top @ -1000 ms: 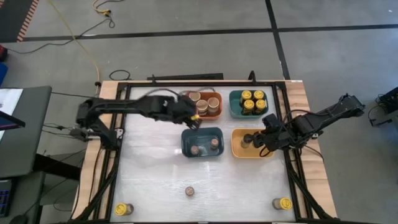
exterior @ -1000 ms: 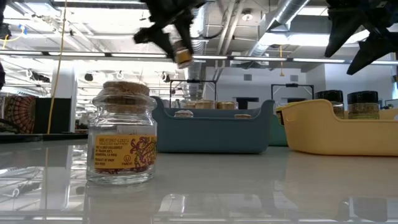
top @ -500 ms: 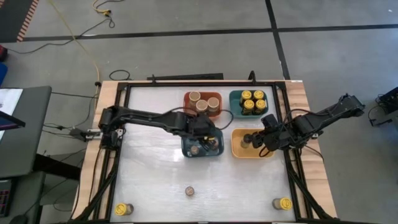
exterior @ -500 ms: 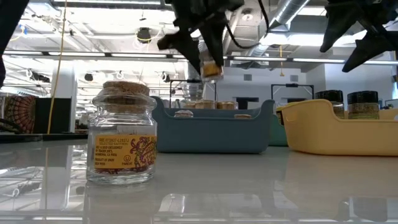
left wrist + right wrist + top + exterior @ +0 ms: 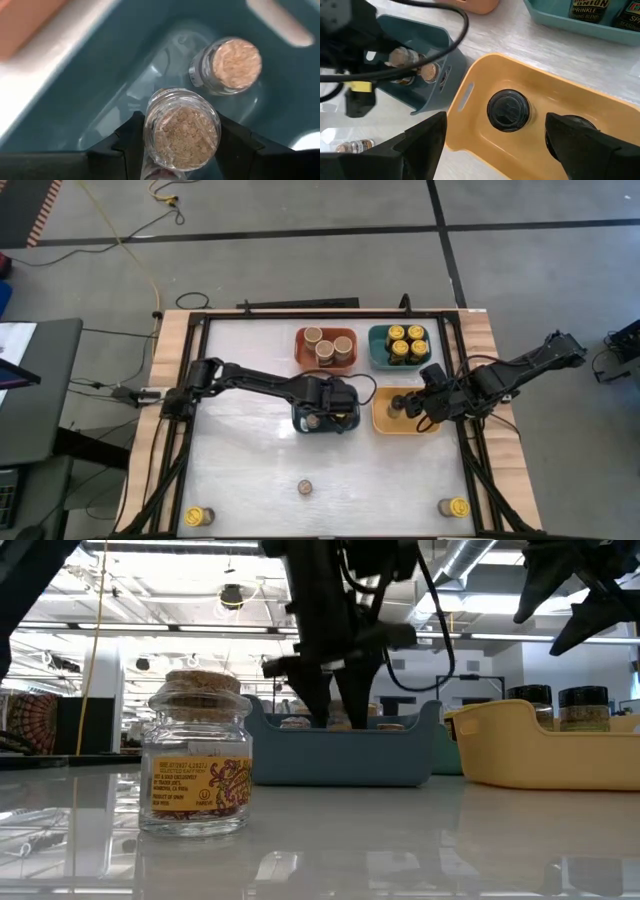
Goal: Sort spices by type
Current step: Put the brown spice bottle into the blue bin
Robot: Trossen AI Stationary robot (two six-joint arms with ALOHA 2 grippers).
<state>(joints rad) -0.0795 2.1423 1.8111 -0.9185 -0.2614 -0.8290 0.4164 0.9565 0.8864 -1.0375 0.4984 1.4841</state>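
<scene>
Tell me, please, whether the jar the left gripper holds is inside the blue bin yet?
Inside: the left gripper holds the cork-topped jar within the blue bin walls, beside another jar.

The left tool (image 5: 181, 150) has carried its cork-topped jar (image 5: 182, 129) down into the blue bin (image 5: 300, 415).

4 bins (image 5: 340, 368) are counted on the table. 3 tan-lidded jars (image 5: 325, 348) are seen in the orange bin, 4 yellow-lidded jars (image 5: 406, 345) in the teal one, 2 dark-topped jars (image 5: 508, 110) in the yellow one. 3 jars are left loose near the table's front edge (image 5: 305, 487).
</scene>
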